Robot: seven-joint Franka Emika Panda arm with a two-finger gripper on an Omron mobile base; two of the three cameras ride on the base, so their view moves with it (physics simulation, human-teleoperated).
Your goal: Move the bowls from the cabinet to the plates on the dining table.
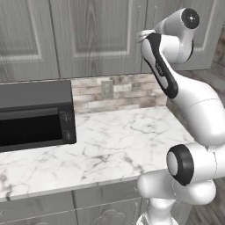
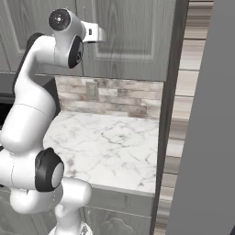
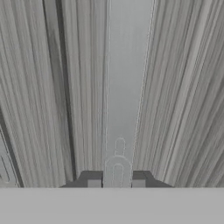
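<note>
Handle (image 3: 124, 96) of cabinet (image 1: 94, 35): slim, rigid, smooth bar, end effector (image 3: 116, 183) clamped across its lower end, door closed.

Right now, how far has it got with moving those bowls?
Barely begun. The cabinet doors are closed, and no bowl is out on the marble counter. In hand: the tool has shut on the door's slim bar handle, apparently ready to pull it open. Left: opening the door, taking out the bowls and carrying them to the plates.
</note>
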